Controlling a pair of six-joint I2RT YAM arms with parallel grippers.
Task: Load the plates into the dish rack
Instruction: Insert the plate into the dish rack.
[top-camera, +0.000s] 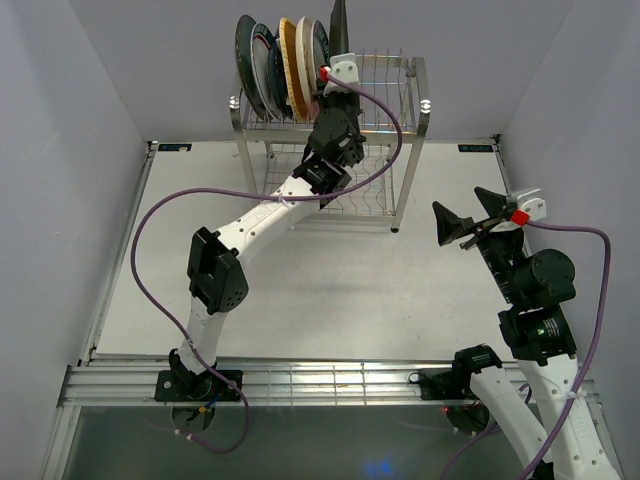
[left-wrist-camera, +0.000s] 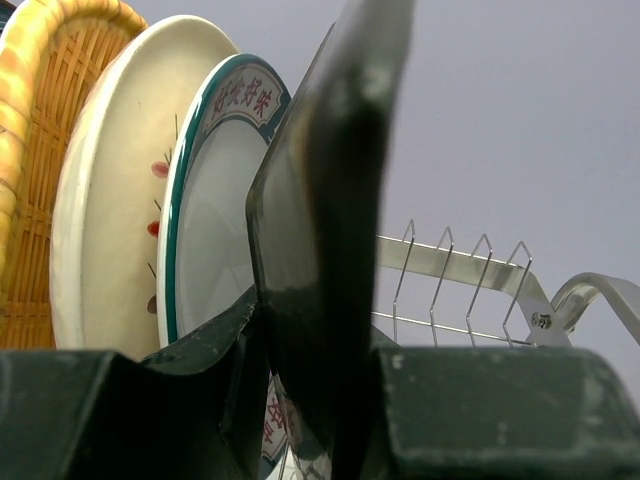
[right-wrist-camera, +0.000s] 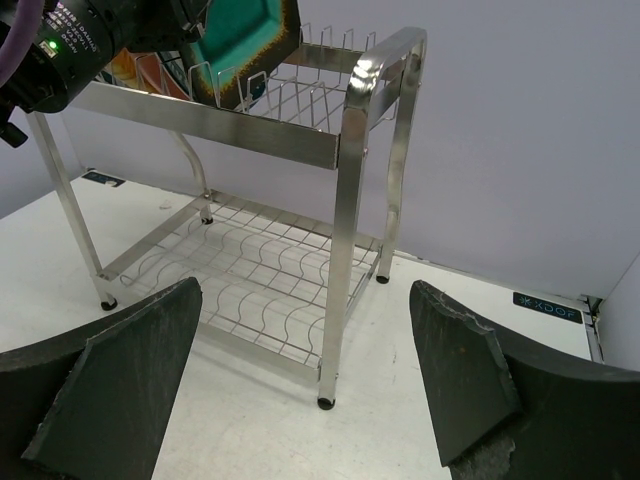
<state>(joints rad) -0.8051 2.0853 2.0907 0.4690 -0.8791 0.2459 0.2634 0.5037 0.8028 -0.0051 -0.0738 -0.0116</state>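
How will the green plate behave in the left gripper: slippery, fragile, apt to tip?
The green plate looks glossy, so probably slippery in the left gripper. It seems rigid ceramic, likely fragile against the rack wires. Standing on edge, it may tip toward the white plate if released carelessly.

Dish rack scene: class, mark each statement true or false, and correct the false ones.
1. The left gripper grips a green plate at the dish rack's upper tier. True.
2. The right gripper holds a plate. False: it is open and empty.
3. Plates fill the lower shelf. False: it holds none.
4. The orange woven plate stands on edge in the upper tier. True.
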